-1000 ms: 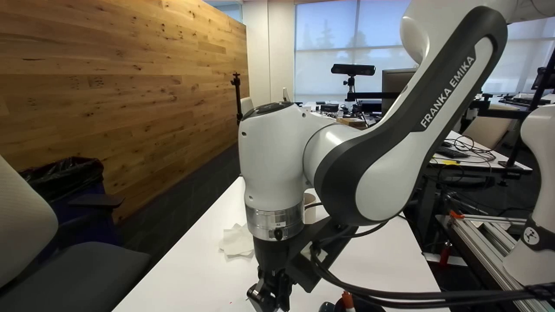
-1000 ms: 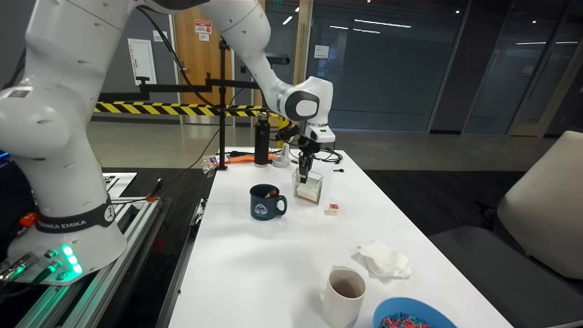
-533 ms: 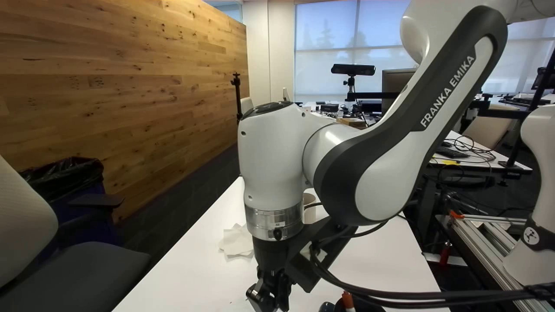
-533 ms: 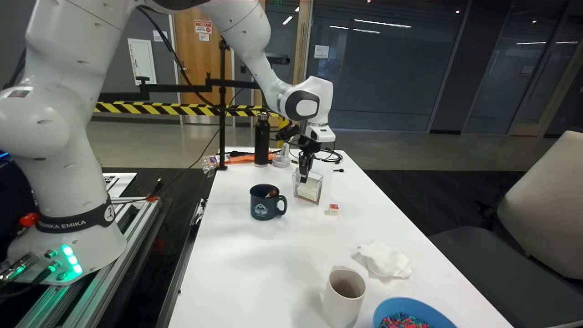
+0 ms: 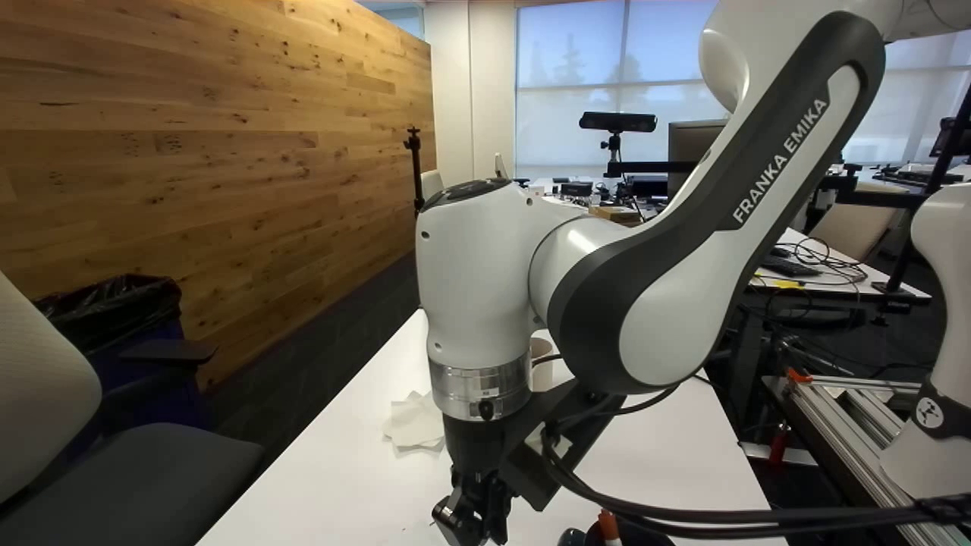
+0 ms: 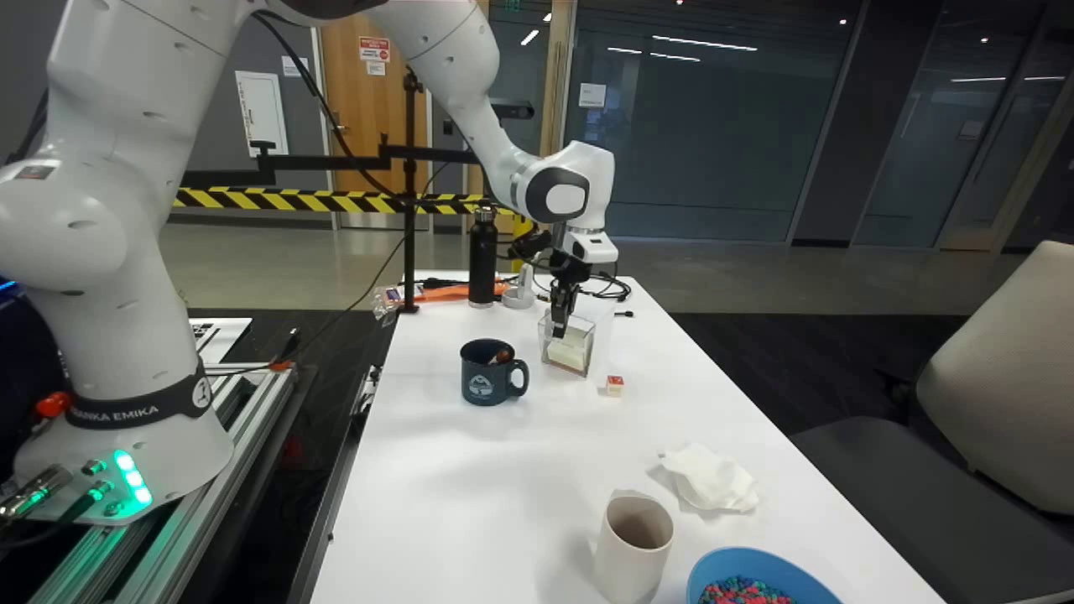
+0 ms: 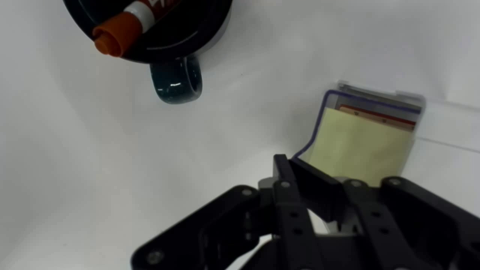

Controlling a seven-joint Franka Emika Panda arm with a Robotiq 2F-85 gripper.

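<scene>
End effector [image 7: 288, 160] closed nearly fully on one wall of the clear box [image 7: 375, 101]; its fingers [image 7: 282, 170] hide the box's near end. Box located near the mug [image 6: 482, 377], which the wrist view crops; base contact with tabletop [image 6: 470, 486] undetermined.

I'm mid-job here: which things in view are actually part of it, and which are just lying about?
Part of the job, it seems:
clear container
yellow notes inside it
gripper, apparently pinching the container's wall

Likely just lying about:
dark mug
marker in it
small red-topped block
white paper
beige cup
blue bowl
black bottle
</scene>
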